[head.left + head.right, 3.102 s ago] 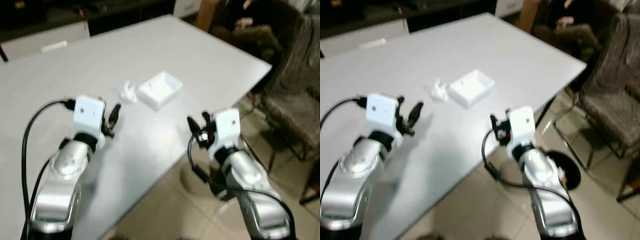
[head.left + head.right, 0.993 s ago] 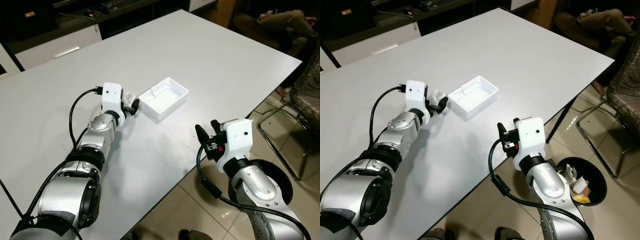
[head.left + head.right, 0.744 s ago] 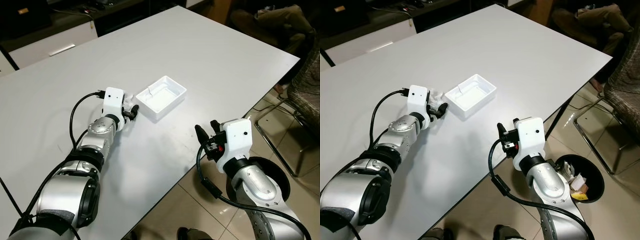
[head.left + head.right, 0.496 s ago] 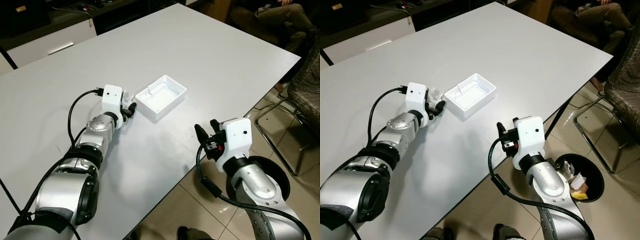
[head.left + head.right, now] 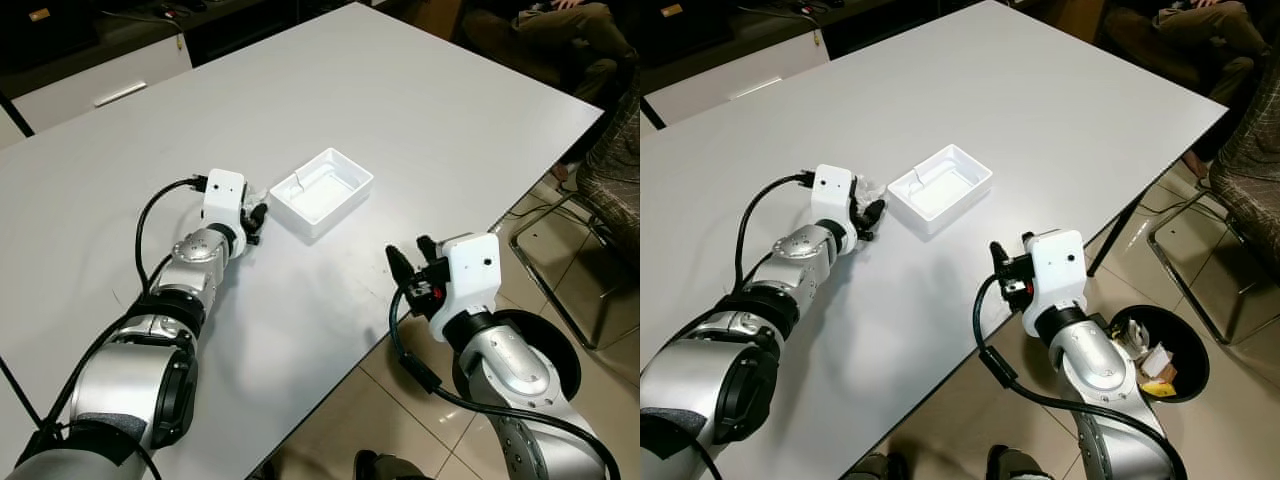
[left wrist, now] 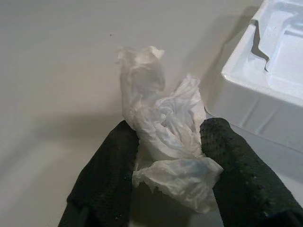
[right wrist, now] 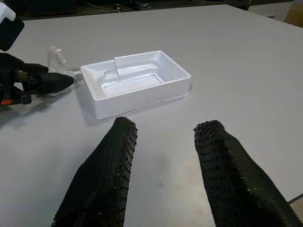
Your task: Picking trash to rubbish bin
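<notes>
left pincer: left pincer (image 6: 163, 156) reached out over the big light grey desk (image 5: 420, 110), both black fingers (image 6: 106, 177) still apart on either side of a crumpled white tissue wad (image 6: 163, 132), not yet clamped on it.
trash: tissue wad (image 5: 870, 190) is down at desk level, just beside the near-left corner of the white moulded plastic tray (image 5: 322, 192). Can't tell if it touches the tray. Part of the wad sticks out past the fingertips.
tray: shallow rectangular insert, open side up, sitting flat on the desk about mid-way across, well in from the edges. Right wrist view shows a stepped recess inside it (image 7: 135, 80).
right pincer: right pincer (image 7: 163, 142) held above the near desk edge, pointed at the tray, fingers (image 7: 106, 175) spread apart with nothing between them. Well short of the tray.
bin: round black rubbish bin (image 5: 1160, 355) on the tiled floor (image 5: 960, 420) to the robot's right, below the desk edge and partly behind the right arm. White and yellow scraps visible inside.
surroundings: patterned chair (image 5: 610, 170) on metal legs at far right; a seated person's legs (image 5: 545, 30) past the far desk corner; low white cabinet (image 5: 100, 85) behind the desk.
</notes>
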### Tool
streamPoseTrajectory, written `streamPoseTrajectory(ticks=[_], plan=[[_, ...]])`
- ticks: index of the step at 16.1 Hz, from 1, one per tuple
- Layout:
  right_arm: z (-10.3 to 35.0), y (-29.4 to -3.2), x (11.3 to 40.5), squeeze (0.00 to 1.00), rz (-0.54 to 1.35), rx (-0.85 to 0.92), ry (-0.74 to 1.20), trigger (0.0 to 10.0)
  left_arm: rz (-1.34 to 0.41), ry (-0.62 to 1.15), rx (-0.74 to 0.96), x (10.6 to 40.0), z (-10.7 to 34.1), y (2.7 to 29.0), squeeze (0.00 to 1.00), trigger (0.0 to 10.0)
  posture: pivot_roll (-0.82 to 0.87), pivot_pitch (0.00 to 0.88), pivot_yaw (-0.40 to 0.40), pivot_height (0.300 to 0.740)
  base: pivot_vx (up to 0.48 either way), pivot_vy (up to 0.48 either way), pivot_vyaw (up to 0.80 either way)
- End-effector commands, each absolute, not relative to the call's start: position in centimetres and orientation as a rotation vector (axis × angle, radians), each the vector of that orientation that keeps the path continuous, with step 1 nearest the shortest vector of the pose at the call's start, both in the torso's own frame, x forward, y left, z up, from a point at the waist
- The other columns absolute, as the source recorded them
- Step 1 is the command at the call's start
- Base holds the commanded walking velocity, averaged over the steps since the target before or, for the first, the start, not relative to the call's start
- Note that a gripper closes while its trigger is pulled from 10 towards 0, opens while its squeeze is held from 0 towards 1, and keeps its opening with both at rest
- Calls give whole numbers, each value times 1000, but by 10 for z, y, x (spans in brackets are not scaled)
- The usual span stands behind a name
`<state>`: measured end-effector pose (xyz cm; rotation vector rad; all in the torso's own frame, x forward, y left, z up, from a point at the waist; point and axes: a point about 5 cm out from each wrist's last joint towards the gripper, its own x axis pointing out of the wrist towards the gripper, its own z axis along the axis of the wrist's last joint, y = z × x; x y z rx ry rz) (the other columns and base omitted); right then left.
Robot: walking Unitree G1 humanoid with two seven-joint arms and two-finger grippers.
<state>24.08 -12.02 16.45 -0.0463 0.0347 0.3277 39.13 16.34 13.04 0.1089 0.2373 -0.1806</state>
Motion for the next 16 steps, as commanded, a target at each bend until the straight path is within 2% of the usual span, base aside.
streamPoseTrajectory(ticks=[1,3,5,7,16], plan=[[163,-118,239,0,351,-13,47,10000,-192,234,129,394,136,164,0,0,-114,163,19,740,0,0,0],[166,-112,236,0,422,34,41,10000,-191,233,131,394,136,165,0,0,-113,162,19,740,0,0,0],[168,-98,225,0,619,113,68,10000,-188,230,129,394,137,167,0,0,-111,161,17,740,0,0,0],[165,-90,217,0,721,97,107,10000,-187,227,127,394,138,168,0,0,-109,160,15,740,0,0,0],[158,-91,218,0,720,41,138,10000,-201,208,99,394,140,169,0,0,-93,148,17,740,0,0,0]])
